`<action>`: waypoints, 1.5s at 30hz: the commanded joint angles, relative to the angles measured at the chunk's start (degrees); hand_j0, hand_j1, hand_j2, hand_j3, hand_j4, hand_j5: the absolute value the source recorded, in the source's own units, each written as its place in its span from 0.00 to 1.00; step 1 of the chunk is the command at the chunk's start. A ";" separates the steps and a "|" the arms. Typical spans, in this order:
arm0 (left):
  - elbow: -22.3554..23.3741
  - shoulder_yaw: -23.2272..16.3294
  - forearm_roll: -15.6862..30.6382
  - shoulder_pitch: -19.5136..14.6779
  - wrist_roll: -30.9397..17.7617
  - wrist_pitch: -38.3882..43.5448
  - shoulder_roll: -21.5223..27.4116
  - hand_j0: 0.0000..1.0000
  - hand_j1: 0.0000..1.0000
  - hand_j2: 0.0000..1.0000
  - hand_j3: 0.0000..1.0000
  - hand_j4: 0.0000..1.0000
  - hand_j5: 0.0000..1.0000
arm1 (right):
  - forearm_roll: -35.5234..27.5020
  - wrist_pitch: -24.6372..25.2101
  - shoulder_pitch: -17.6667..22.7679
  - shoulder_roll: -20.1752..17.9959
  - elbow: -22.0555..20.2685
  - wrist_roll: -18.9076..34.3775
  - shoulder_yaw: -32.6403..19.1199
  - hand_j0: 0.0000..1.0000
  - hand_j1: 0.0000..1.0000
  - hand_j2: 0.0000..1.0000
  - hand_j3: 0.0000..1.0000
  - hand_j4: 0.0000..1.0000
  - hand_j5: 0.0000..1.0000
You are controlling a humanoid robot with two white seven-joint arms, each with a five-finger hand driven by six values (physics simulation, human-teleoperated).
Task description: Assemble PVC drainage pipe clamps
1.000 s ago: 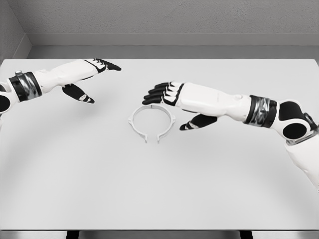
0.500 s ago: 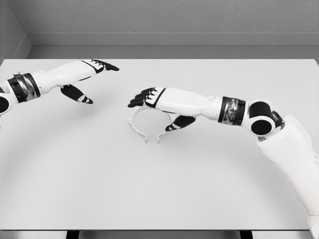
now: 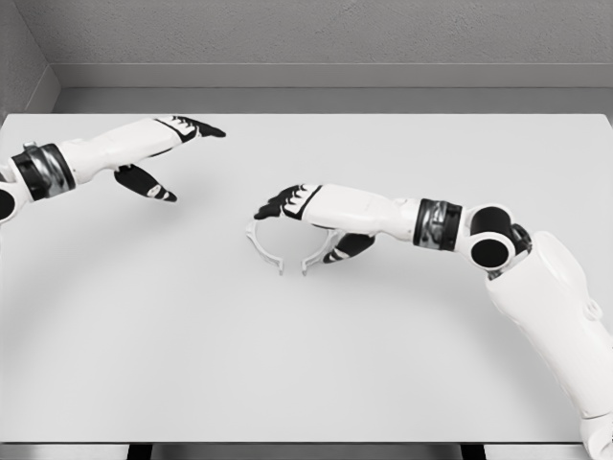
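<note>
A plain white counter (image 3: 316,364) fills most of the view, matte and evenly lit, with only soft shadows under the arms. Its far edge meets a grey ledge, and behind that rises a rough, speckled grey wall (image 3: 316,34); a second grey wall closes the room at the left corner. Along the bottom edge of the picture the counter's near rim shows, with 2 dark supports below it.

A white clamp (image 3: 273,247), an open ring with 2 short lugs pointing toward the camera, lies flat near the middle of the counter. The right robot hand (image 3: 302,216) reaches in from the right and sits directly over the ring's far and right side, its dark fingers extended leftward and slightly bent, its thumb angled down beside the ring's right lug. Whether it touches or grips the clamp cannot be told.

The left robot hand (image 3: 168,149) hangs over the far left of the counter, well apart from the clamp, fingers spread and holding nothing.
</note>
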 commanded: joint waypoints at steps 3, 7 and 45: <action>-0.01 0.40 0.42 0.00 0.03 0.13 0.27 1.00 1.00 1.00 1.00 1.00 1.00 | 1.54 0.15 0.00 1.57 2.24 -0.03 0.53 1.00 1.00 1.00 1.00 1.00 1.00; -0.01 0.67 0.42 0.09 0.03 0.13 0.36 1.00 1.00 1.00 1.00 1.00 1.00 | 1.72 0.15 -0.26 1.65 2.33 -0.03 1.23 1.00 1.00 1.00 1.00 1.00 1.00; 1.13 0.84 1.57 0.09 0.38 0.13 1.24 1.00 1.00 1.00 1.00 1.00 1.00 | 2.95 0.15 -2.73 3.68 3.56 -0.03 4.22 1.00 1.00 1.00 1.00 1.00 1.00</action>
